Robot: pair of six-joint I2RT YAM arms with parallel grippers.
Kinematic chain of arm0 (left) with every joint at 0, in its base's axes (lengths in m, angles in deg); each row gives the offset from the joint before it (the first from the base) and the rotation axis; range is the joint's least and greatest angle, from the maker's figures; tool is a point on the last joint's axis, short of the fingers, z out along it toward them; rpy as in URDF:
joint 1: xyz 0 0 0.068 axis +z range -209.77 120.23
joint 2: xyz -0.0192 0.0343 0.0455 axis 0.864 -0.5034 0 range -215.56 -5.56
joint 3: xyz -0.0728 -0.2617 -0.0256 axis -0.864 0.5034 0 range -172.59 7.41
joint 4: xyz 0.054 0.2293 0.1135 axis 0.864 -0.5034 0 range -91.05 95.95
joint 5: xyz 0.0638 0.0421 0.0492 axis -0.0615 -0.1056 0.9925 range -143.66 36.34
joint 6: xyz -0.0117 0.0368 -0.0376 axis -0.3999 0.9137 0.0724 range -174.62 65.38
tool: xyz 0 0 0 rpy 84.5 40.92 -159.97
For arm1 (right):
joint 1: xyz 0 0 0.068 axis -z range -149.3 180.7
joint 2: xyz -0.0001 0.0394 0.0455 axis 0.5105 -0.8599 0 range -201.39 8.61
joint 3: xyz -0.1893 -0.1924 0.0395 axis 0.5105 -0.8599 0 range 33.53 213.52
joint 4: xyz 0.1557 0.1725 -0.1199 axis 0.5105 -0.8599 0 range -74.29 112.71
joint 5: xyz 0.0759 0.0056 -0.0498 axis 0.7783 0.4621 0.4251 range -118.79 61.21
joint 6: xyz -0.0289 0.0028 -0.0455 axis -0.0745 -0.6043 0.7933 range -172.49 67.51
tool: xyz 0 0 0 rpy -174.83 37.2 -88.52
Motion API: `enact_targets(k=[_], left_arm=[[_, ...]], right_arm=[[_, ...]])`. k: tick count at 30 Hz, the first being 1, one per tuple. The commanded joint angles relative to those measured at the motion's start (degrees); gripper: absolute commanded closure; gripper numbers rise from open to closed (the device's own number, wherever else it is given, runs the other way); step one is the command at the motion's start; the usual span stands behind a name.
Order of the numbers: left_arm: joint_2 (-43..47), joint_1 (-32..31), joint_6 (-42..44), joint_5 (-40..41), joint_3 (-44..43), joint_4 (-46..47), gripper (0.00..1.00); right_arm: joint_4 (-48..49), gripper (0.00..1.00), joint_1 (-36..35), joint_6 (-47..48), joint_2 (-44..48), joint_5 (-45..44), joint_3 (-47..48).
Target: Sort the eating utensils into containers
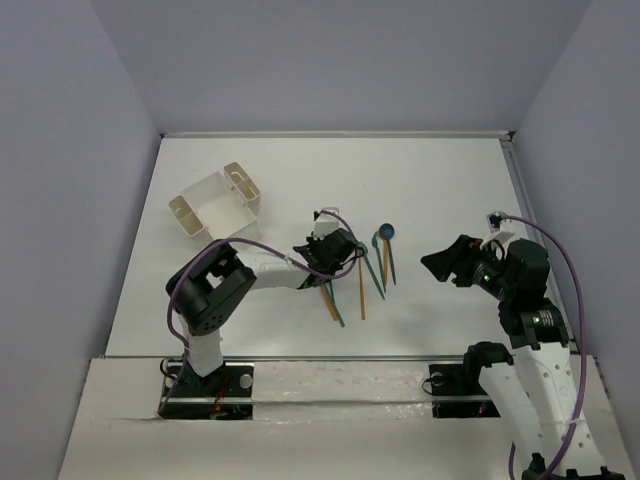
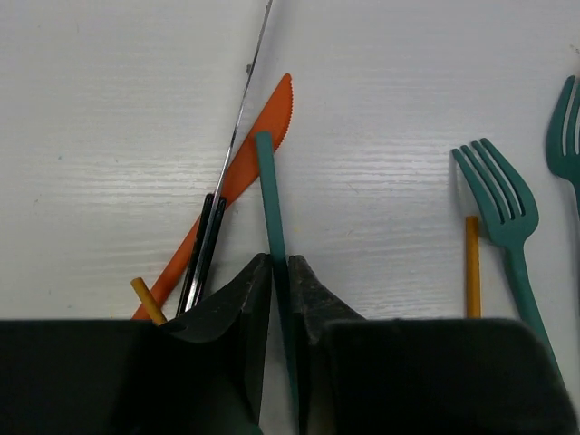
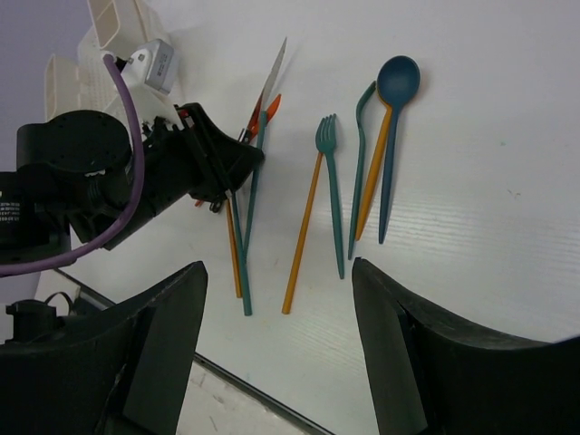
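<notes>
My left gripper is shut on a thin teal stick that lies on the table beside an orange knife and a black-handled metal blade. In the top view the left gripper sits over the left end of the utensil pile. A teal fork and an orange stick lie to its right. A teal spoon, the fork and several sticks show in the right wrist view. My right gripper is open and empty, raised to the right of the pile. The white container stands at the back left.
The table's raised front edge runs just below the stick ends. A second teal fork lies at the far right of the left wrist view. The left arm's purple cable loops beside the container.
</notes>
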Motion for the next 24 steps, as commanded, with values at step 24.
enact_targets(k=[24], left_arm=[[29.5, 23.4, 18.0, 4.8, -16.9, -2.0, 1.00]], right_arm=[[3.4, 0.29, 0.3, -0.5, 2.4, 1.6, -0.9]])
